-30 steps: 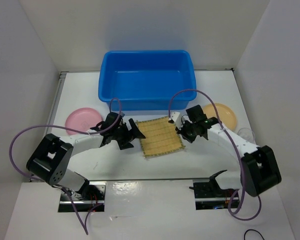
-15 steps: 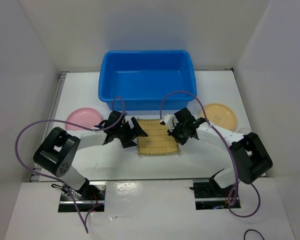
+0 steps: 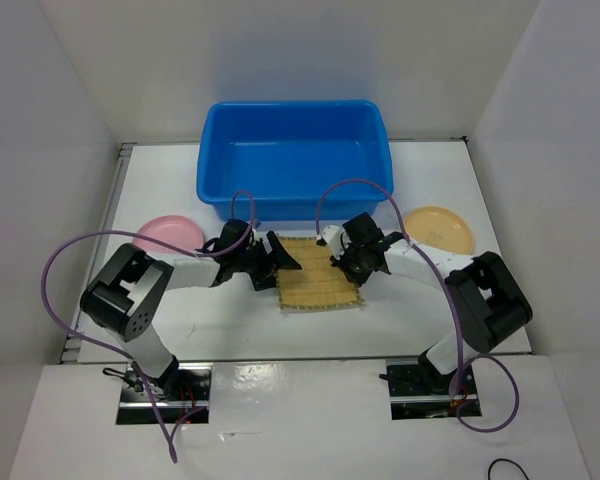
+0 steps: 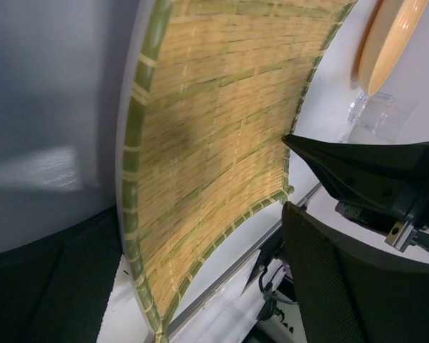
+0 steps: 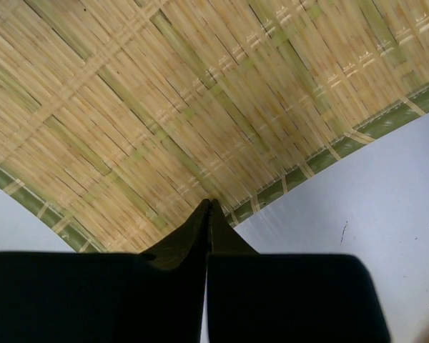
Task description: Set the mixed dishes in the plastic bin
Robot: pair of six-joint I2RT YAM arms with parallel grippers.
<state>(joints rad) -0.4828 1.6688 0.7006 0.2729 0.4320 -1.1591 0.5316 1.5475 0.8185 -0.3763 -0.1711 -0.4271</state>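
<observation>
The square yellow woven mat (image 3: pixel 318 272) lies on the table in front of the blue plastic bin (image 3: pixel 293 155). My left gripper (image 3: pixel 276 262) is open at the mat's left edge. In the left wrist view that edge of the mat (image 4: pixel 214 128) bows up between the wide jaws of the left gripper (image 4: pixel 200 286). My right gripper (image 3: pixel 342 262) is shut, and its tip (image 5: pixel 209 205) presses on the mat (image 5: pixel 200 93) near its right edge. The pink plate (image 3: pixel 165 235) sits at the left and the tan-orange plate (image 3: pixel 438 228) at the right. A clear cup (image 4: pixel 379 114) shows beside the plate (image 4: pixel 390 39).
White walls close the table in on the left, back and right. The arms' cables (image 3: pixel 80 255) loop over the table's sides. A metal strip (image 3: pixel 300 358) marks the near edge by the arm bases.
Both grippers have moved inward onto the mat. The right one came left from near the tan plate. The mat has turned square to the bin and its left edge has lifted.
</observation>
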